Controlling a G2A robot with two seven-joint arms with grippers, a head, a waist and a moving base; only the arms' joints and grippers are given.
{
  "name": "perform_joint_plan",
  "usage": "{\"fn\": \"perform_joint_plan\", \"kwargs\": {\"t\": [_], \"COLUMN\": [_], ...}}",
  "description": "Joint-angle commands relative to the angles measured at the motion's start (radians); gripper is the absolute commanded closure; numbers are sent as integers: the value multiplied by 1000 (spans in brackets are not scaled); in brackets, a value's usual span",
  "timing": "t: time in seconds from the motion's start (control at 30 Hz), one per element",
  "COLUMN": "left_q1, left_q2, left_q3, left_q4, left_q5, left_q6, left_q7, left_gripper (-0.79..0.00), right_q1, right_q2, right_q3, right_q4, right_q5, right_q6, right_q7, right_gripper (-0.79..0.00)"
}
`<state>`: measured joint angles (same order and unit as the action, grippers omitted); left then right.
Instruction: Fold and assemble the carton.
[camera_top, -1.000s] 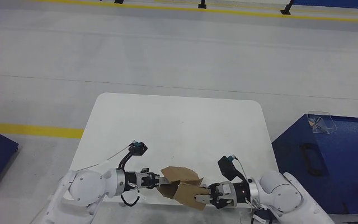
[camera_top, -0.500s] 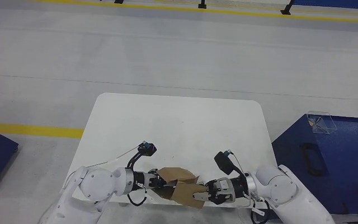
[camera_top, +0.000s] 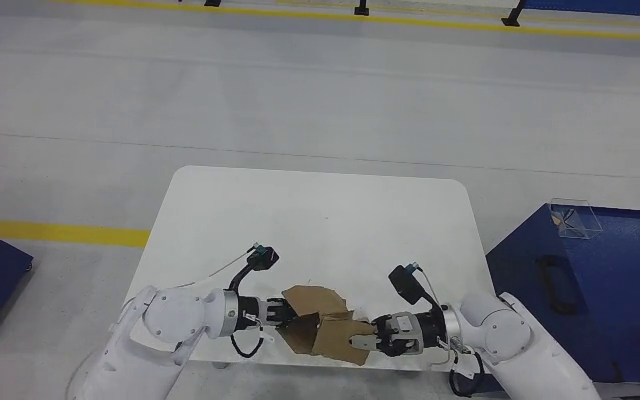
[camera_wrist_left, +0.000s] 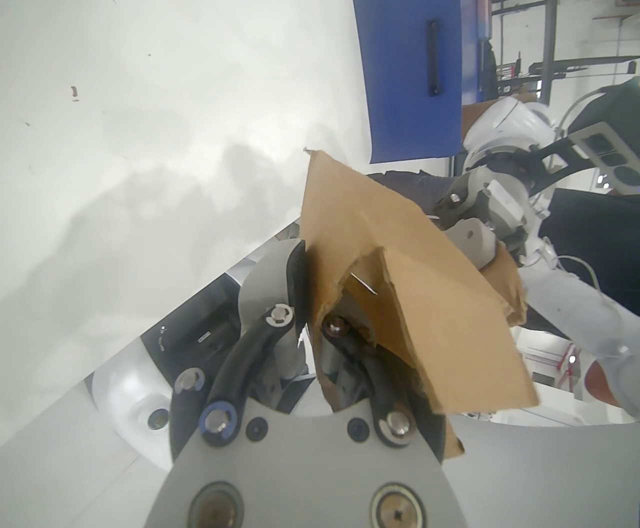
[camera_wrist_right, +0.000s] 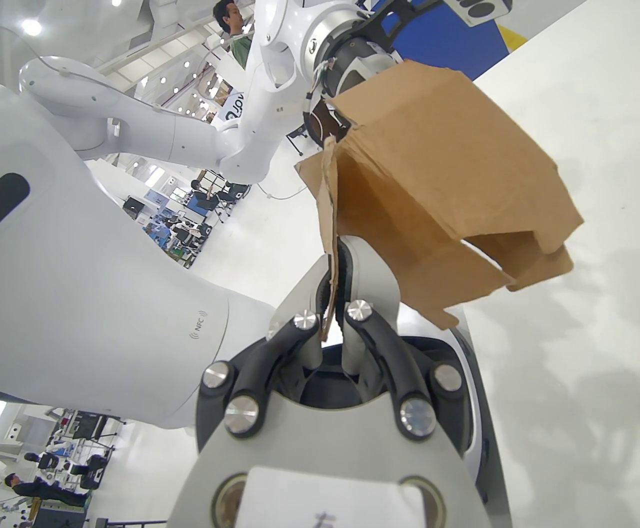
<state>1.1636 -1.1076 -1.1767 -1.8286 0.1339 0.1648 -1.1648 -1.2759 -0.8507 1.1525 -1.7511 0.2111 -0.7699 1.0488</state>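
Cardboard: one carton (camera_top: 318, 322), pinched by left pincer (camera_wrist_left: 306, 287) and right pincer (camera_wrist_right: 334, 267), above one table (camera_top: 320, 220).

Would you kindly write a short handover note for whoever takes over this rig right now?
Left end effector: shut on one edge of the carton.
Right end effector: shut on a panel edge at the opposite side.
Carton: held between both arms at the near edge of the table, apparently lifted off it.
Done: the body is opened into a rough box shape.
Left: the flaps hang loose; fold them in and close the carton.
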Motion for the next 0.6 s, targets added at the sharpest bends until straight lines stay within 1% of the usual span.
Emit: {"fn": "perform_joint_plan", "kwargs": {"t": [0.0, 0.03, 0.07, 0.13, 0.17, 0.43, 0.47, 0.5, 0.57], "left_q1": [-13, -18, -21, -24, -27, -27, -20, -16, -26], "left_q2": [0, 0, -1, 1, 3, 3, 2, -1, -7], "left_q3": [2, 0, -2, -11, -15, -15, -17, -24, -46], "left_q4": [14, 19, 19, 17, 7, 7, 12, 28, 82], "left_q5": [-12, -18, -30, -35, -11, -11, -38, -113, -269], "left_q6": [15, 30, 40, 72, 81, 81, 86, 109, 184], "left_q7": [-7, 4, 13, 27, 35, 35, 42, 31, 19], "left_gripper": [0, 0, 0, 0, 0, 0, 0, 0, 0], "right_q1": [-3, -3, -3, -3, -3, -4, -4, -10, -39], "right_q2": [2, 2, 2, 2, 2, 2, 2, 2, 3], "right_q3": [11, 15, 15, 15, 15, 20, 37, 60, 115], "right_q4": [8, 10, 10, 10, 10, 12, 13, 13, 9], "right_q5": [-6, -10, -10, -10, -10, -24, -61, -101, -179], "right_q6": [10, 14, 14, 14, 14, 26, 40, 42, 42], "right_q7": [-13, -19, -19, -19, -19, -30, -65, -121, -241], "right_gripper": [0, -222, -785, -785, -785, -785, -785, -785, -785]}}
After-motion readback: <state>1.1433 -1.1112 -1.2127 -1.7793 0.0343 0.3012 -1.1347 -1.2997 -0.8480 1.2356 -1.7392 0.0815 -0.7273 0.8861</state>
